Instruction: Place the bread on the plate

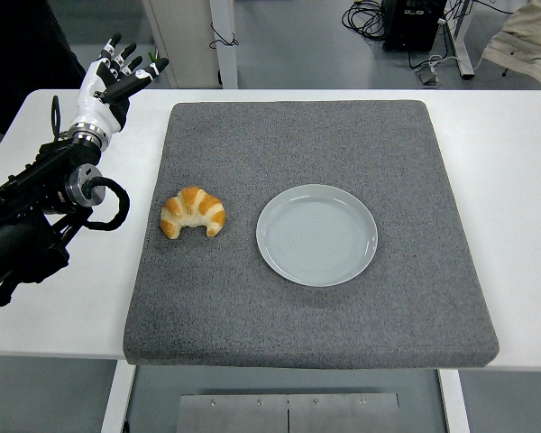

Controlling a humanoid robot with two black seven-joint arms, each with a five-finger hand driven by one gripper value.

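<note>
A golden croissant [192, 213] lies on the left part of the grey mat [311, 117]. To its right on the mat rests a pale grey round plate [316, 234] with nothing on it. My left hand [117, 78] is at the far left corner of the table, well behind and left of the croissant, its white-and-black fingers spread and holding nothing. The black left arm [36, 212] runs along the table's left side. The right arm does not show.
The mat covers most of the white table [500, 153]. Beyond the far edge are table legs and cables on the floor [379, 18]. A person's sleeve [527, 41] shows at the top right corner.
</note>
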